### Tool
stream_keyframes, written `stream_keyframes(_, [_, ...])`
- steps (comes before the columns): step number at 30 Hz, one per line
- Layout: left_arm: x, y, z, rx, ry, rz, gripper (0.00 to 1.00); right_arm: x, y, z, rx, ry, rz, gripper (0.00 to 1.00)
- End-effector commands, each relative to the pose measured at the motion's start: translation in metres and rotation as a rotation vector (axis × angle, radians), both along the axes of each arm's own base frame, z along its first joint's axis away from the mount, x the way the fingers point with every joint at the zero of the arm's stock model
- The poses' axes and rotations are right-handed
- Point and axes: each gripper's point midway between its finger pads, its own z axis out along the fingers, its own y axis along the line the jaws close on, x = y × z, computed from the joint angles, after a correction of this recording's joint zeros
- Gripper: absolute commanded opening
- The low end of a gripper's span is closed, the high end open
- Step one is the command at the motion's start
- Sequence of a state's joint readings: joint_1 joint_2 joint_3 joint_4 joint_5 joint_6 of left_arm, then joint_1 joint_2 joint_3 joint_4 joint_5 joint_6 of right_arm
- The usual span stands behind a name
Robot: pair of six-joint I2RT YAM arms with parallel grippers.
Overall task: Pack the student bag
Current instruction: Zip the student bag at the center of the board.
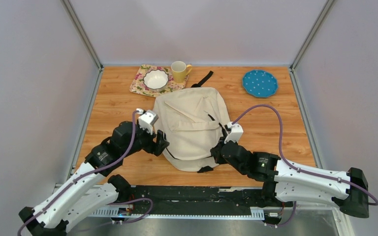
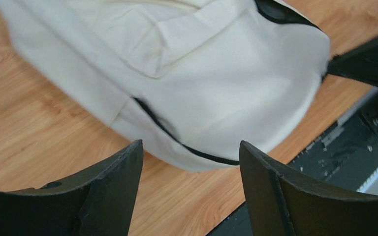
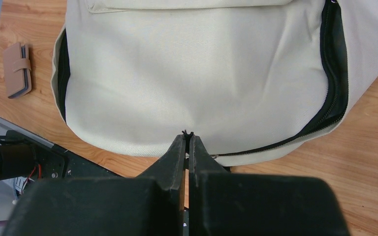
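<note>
While my left gripper (image 2: 191, 147) hangs spread wide by the student bag (image 1: 192, 123), my right gripper (image 3: 187, 138) is pinched tight together at its edge.

Wooden table (image 1: 113, 105) seen from above, warm orange-brown, grain run left to right. Table enclosed on three sides by plain pale grey walls: back wall (image 1: 197, 29), left wall (image 1: 29, 88), right wall (image 1: 359, 83). Slim metal posts (image 1: 81, 32) set at both back corners. Metal edging (image 1: 85, 123) laid along table sides. Black rail (image 1: 197, 194) fixed along near edge, toothed silver strip (image 1: 177, 212) set below it. Scene lit softly and evenly; shadows kept faint.
</note>
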State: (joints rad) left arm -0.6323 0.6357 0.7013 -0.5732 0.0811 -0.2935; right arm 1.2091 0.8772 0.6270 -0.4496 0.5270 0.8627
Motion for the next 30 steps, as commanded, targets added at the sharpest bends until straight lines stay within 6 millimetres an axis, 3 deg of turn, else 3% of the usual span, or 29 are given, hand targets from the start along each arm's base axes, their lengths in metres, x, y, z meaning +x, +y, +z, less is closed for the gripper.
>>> stream_keyframes(1, [-0.003, -0.036, 0.023, 0.081, -0.172, -0.201, 0.79, 0.007, 0.002, 0.012, 0.036, -0.028, -0.032, 0.0])
stream_keyframes(8, [-0.019, -0.096, 0.016, 0.258, -0.388, -0.428, 0.8, 0.003, 0.003, 0.008, 0.055, 0.013, -0.04, 0.0])
stream_keyframes(10, [-0.034, -0.114, 0.002, 0.288, -0.409, -0.546, 0.8, 0.002, 0.003, 0.008, 0.059, 0.02, -0.042, 0.0])
stream_keyframes(14, [-0.045, -0.135, -0.014, 0.342, -0.512, -0.662, 0.8, 0.002, 0.001, 0.009, 0.069, 0.022, -0.055, 0.0])
stream_keyframes(21, [-0.06, -0.155, -0.04, 0.35, -0.548, -0.778, 0.8, 0.001, -0.006, 0.009, 0.085, 0.033, -0.081, 0.0])
stream_keyframes(22, [-0.062, -0.154, -0.051, 0.374, -0.549, -0.805, 0.8, 0.0, -0.007, 0.008, 0.089, 0.036, -0.082, 0.0])
stream_keyframes(28, [-0.053, -0.159, -0.066, 0.411, -0.578, -0.787, 0.81, -0.002, -0.009, 0.008, 0.118, 0.043, -0.087, 0.0])
stream_keyframes(30, [-0.046, -0.159, -0.065, 0.428, -0.581, -0.743, 0.69, -0.003, -0.009, 0.007, 0.121, 0.047, -0.089, 0.0])
